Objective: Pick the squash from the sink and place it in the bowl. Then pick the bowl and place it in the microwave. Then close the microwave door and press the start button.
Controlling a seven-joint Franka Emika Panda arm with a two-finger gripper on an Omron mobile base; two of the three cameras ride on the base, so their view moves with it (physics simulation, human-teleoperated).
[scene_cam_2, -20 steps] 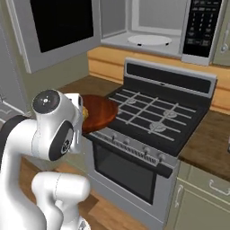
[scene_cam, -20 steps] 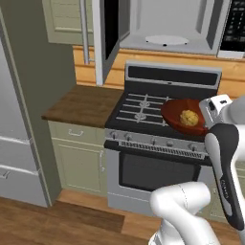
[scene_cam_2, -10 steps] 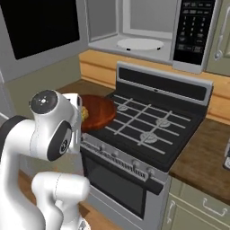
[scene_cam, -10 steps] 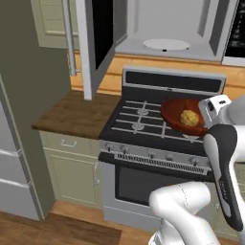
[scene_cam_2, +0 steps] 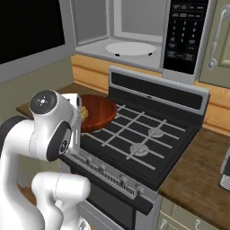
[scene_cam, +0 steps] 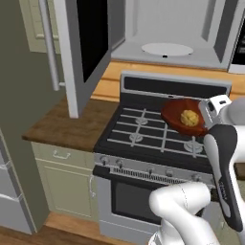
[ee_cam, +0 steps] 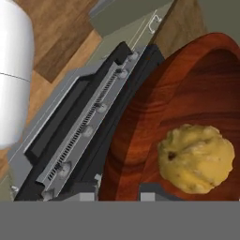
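step in hand: carrying the wide glossy reddish-brown bowl (scene_cam: 183,116) up toward the large silver-grey microwave (scene_cam: 172,36), judging by the bowl held above the black gas stove (scene_cam: 158,139)
bowl: hangs over the stove's grates, roughly level, below and in front of the open microwave cavity
squash: the small lumpy yellow-orange squash (ee_cam: 197,158) sits inside the bowl, near the rim closest to the hand
gripper: the two-finger gripper (ee_cam: 116,191) is clamped on the bowl's near rim, its tips just showing at that edge in the hand view
microwave door: the black-windowed silver-framed microwave door (scene_cam: 83,45) stands swung open to the left, well clear of the cavity
how to do it well: keep the bowl level so the squash does not roll out; lift it above the cavity floor's lip before pushing in; set it down on the white round turntable plate (scene_cam_2: 130,48)
risk: a one-sided rim grip may let the bowl tip
change from earlier: the whole scene is larger and closer in both base views, so the base has driven toward the stove; the bowl keeps its place relative to the arm
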